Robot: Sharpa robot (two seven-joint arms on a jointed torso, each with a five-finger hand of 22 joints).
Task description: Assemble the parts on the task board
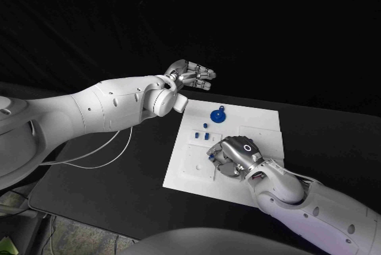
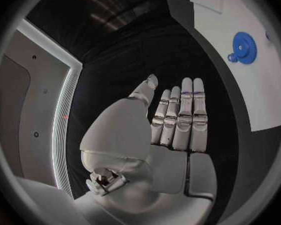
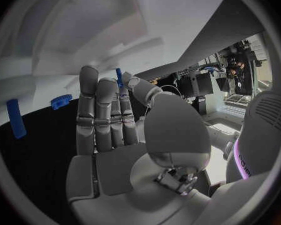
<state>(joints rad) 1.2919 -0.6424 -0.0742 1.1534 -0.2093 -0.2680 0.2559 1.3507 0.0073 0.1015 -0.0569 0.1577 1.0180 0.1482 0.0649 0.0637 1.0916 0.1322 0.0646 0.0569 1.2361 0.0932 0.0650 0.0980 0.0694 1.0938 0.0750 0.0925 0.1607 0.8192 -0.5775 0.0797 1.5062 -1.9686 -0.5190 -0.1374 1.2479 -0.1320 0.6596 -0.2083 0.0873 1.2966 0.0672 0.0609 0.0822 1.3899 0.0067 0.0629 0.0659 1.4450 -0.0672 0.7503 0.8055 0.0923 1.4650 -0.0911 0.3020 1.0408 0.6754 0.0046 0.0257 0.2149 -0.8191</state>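
Task board [image 1: 262,123] sat mid-table with a blue gear [image 1: 217,116] near its far edge and small blue pegs [image 1: 201,135] standing just nearer the robot than the gear. Right hand [image 1: 237,156] was held above the board beside the pegs, pinching a thin blue peg [image 3: 118,77] at its fingertips. Left hand [image 1: 190,76] hung off the board's far-left corner over black table [image 1: 333,134], fingers straight, together, holding nothing.

Right hand [image 1: 234,156] above task board [image 1: 262,123], blue gear [image 1: 217,117] beyond
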